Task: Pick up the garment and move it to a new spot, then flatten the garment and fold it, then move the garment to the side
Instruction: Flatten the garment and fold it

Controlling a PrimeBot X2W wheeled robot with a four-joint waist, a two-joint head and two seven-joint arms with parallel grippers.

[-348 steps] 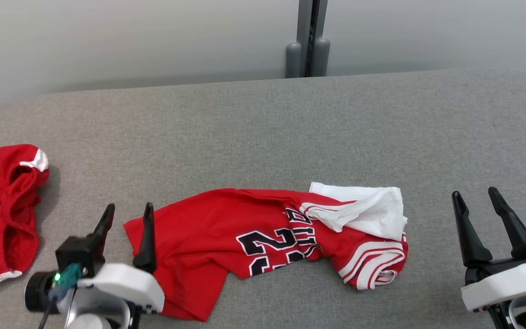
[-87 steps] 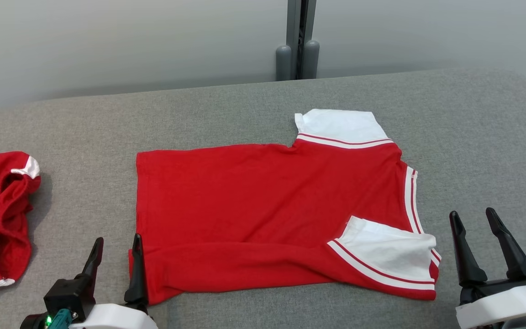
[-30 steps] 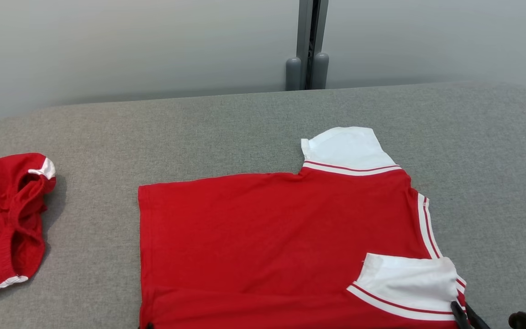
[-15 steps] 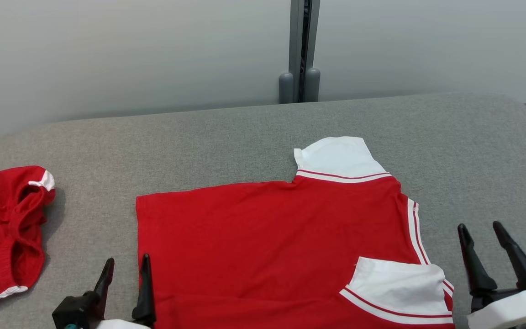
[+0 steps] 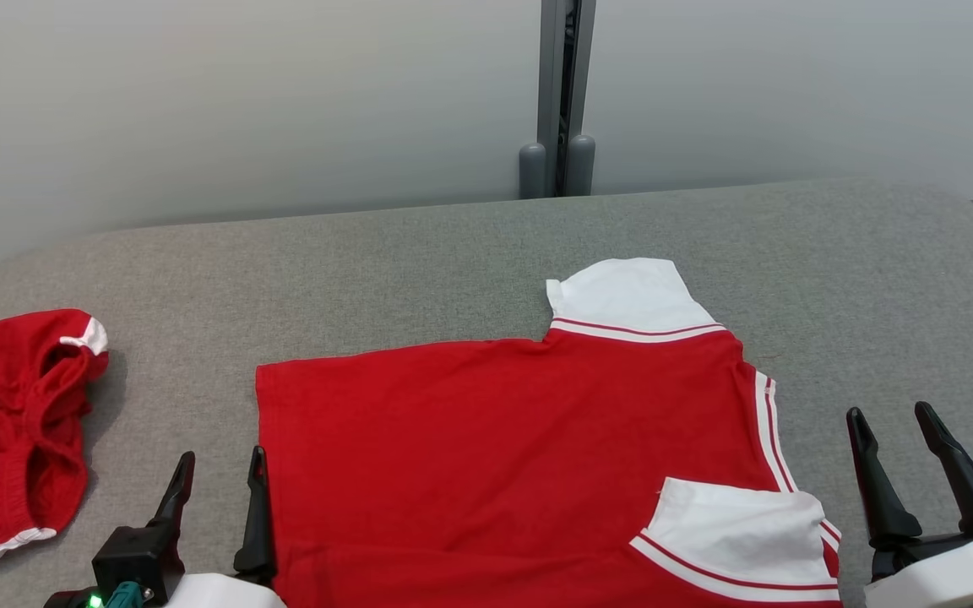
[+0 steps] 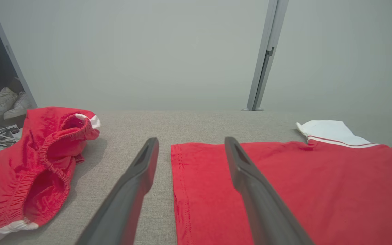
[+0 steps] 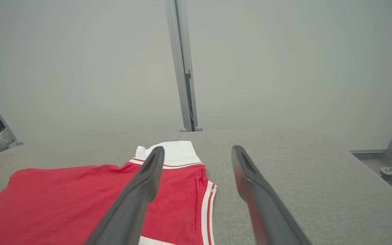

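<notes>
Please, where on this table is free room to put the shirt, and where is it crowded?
Free: the strip of table between the red shirt and the back wall, and the far right corner beyond the white sleeve. Crowded: the left edge, where the red shorts lie; the left end effector hangs at the shirt's hem there.

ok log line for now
red jersey: spread flat | left end effector: open, at hem | right end effector: open, beside jersey | red shorts: crumpled, left
</notes>
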